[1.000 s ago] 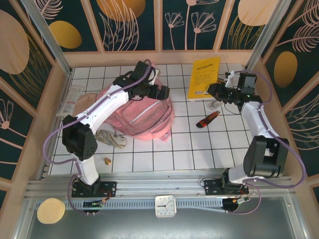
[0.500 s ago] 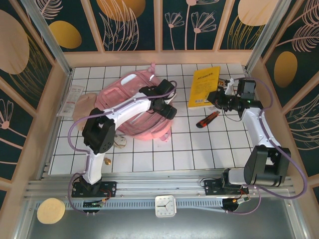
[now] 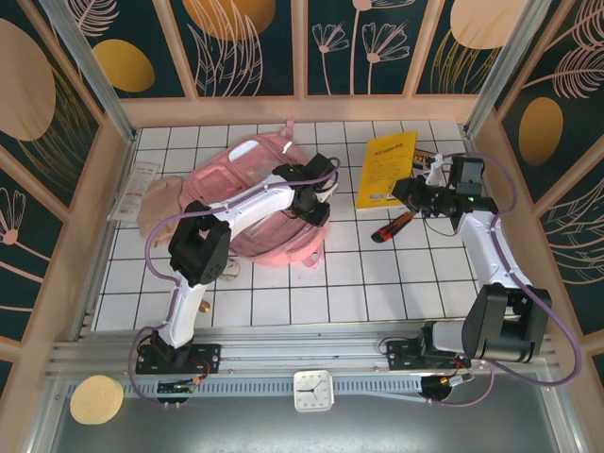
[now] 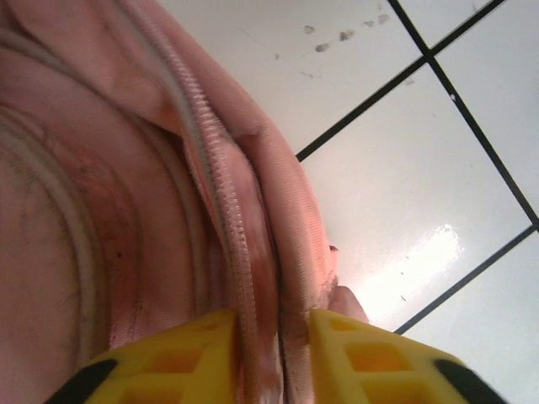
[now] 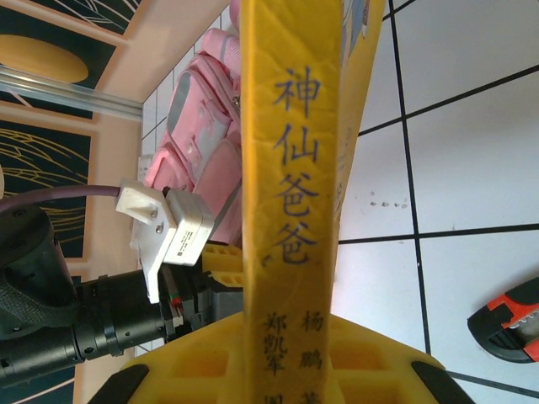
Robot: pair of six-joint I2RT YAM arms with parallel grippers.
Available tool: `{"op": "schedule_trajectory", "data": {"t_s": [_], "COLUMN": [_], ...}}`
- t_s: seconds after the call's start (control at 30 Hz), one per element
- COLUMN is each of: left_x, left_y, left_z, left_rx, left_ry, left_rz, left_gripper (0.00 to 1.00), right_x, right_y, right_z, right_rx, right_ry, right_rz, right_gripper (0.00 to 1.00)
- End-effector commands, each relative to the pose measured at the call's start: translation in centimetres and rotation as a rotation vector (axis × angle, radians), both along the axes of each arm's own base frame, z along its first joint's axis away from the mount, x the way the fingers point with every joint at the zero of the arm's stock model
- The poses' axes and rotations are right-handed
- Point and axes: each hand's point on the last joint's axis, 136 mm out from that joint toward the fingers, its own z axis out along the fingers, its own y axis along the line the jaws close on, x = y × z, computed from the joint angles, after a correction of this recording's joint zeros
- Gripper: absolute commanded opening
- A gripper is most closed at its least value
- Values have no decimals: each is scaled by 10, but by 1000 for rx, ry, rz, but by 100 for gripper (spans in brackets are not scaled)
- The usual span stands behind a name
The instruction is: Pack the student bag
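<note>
Left wrist view shows the left pincer (image 4: 265,341) closed narrow on a zipper-edged fold of the student bag (image 4: 126,210). The step looks like lifting that lip to open the mouth. It should pull up gently, pinching behind the zipper teeth, leaving room for the right pincer (image 3: 408,189), which is clamped on the yellow book (image 3: 385,160). The bag lies left of and beneath the left pincer. Its long axis slants, handle end toward the far wall.
</note>
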Motion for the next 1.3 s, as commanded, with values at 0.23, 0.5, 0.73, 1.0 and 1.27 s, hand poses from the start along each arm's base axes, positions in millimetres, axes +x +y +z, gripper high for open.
{"op": "schedule_trajectory", "data": {"t_s": [0.23, 0.5, 0.73, 1.0, 1.27], "left_x": [-5, 13, 32, 40, 46], "left_y": [0, 4, 22, 51, 57], "left_z": [16, 91, 160, 199, 213], "left_rx": [7, -21, -2, 23, -18], "left_ry": [35, -98, -251, -343, -346], "left_rz": [18, 66, 170, 284, 322], "left_gripper": [0, 0, 0, 0, 0], "right_x": [-6, -27, -67, -87, -114], "right_y": [7, 37, 96, 111, 125], "right_z": [22, 33, 40, 8, -21], "right_rx": [14, 95, 244, 313, 331], "right_ry": [-103, -109, -22, 138, 260], "right_rz": [26, 160, 338, 270, 281], "right_gripper": [0, 0, 0, 0, 0]}}
